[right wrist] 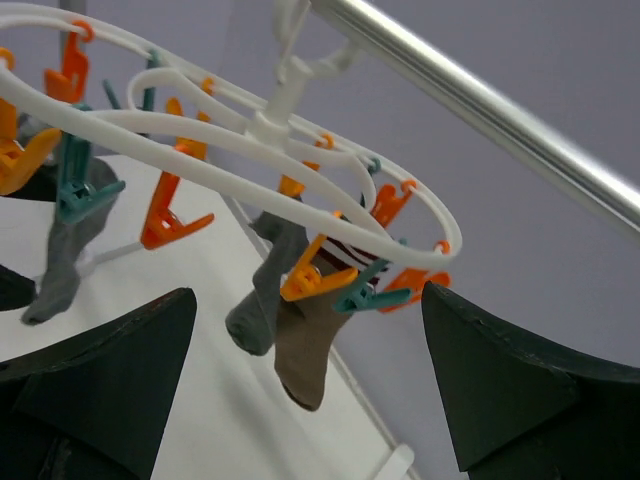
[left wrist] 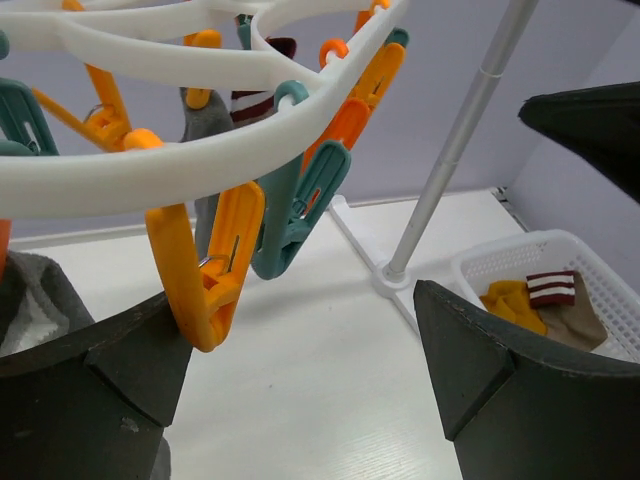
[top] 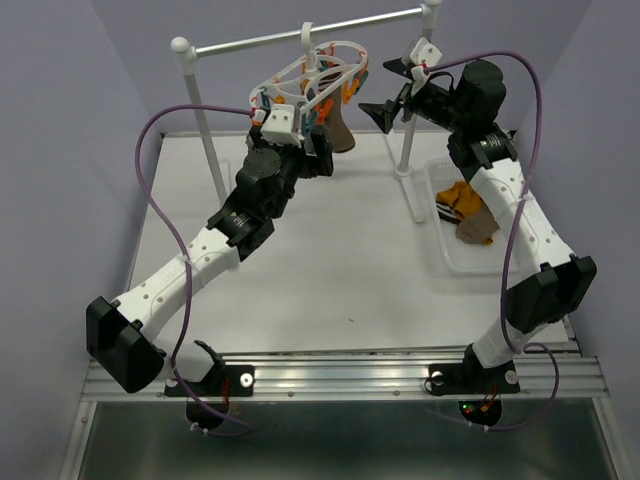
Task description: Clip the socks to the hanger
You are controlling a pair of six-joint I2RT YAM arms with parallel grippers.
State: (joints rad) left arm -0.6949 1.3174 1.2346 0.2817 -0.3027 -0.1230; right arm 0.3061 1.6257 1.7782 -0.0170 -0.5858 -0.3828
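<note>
Handling the socks (top: 465, 213): I judged them light, limp and grippy, with nothing to break; they would sag and fold once lifted.
Where they lay: a mustard one and a brown one with a striped cuff were heaped in the white basket (top: 440, 262) at the right of the worktop (top: 330, 270); a brown sock (right wrist: 305, 350) and two grey socks (right wrist: 65, 250) already hung from clips.
Take-hold spot: I reckoned the cuff, pinched through both layers, leaving an edge free for a clip.
Hanger (top: 312, 72): hooked on the rack bar (top: 250, 42); light, and likely to swing when pushed.
Left hand (left wrist: 295, 320): spread wide, empty, just under an orange clip (left wrist: 205, 270).
Right hand (right wrist: 305, 300): spread wide, empty, facing the hanger.
</note>
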